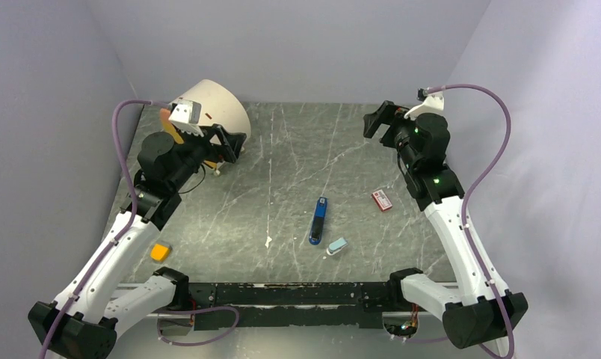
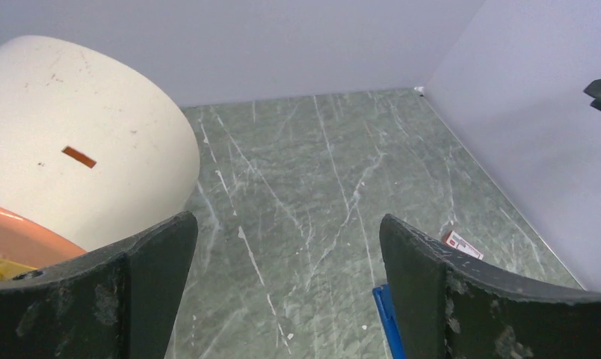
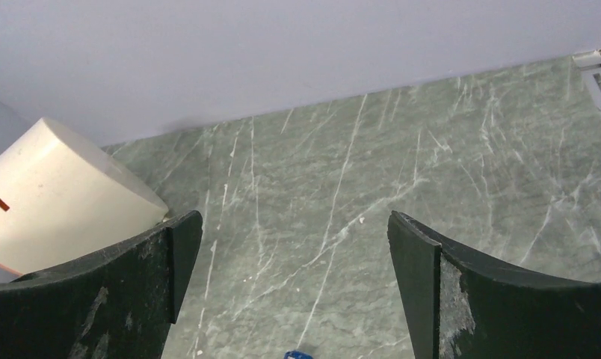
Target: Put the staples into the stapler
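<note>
Grey marbled table (image 1: 282,149), lilac walls. Stapler (image 1: 318,220) lies mid-table, untouched, red-and-white box (image 1: 382,200) near its right. Loose staples not visible. Left gripper (image 2: 288,224) and right gripper (image 3: 294,224) spread wide, empty, raised far side. Task looks unstarted; next probably descend to stapler, open it.

- Top external: high behind the arm bases, tilted down and forward; whole table (image 1: 282,149) framed from afar.
- Left wrist: raised at far left, looks past the left gripper (image 2: 286,221) toward the far right corner; cream dome (image 2: 81,149) close by.
- Right wrist: raised at far right, looks past the right gripper (image 3: 294,217) at the back wall.
- Shared: cream dome and stapler (image 1: 318,219) appear in all three views.
</note>
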Controlling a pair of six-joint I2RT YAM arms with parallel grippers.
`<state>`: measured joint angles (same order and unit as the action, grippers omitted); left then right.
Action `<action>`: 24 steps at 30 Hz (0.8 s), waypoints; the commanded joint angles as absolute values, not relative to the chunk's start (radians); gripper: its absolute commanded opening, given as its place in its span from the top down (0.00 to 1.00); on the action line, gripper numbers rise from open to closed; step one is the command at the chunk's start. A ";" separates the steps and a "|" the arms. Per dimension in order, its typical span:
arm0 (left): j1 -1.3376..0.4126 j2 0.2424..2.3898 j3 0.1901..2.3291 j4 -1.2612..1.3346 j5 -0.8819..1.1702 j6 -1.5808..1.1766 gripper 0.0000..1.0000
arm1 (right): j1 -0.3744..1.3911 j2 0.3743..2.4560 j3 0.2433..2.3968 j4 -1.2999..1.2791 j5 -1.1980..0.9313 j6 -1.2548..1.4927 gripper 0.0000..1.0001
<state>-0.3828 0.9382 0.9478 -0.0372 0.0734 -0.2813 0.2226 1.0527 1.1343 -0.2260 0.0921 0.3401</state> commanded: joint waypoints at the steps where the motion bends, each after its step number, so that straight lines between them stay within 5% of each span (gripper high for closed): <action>1: -0.372 0.930 0.941 0.040 0.139 -0.292 0.03 | 0.212 1.047 1.108 -0.214 0.095 0.386 0.00; 17: -0.370 0.940 0.874 0.049 0.216 -0.379 0.03 | 0.200 1.225 0.981 -0.513 0.430 0.679 0.00; 24: -0.370 0.983 0.863 0.072 0.283 -0.399 0.03 | 0.089 1.419 0.979 -0.606 0.382 0.750 0.00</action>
<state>-0.3801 0.9657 0.8745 0.0154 0.2089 -0.3820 0.1436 1.3491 0.9871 -0.5182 0.3679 0.6804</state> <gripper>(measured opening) 0.966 0.997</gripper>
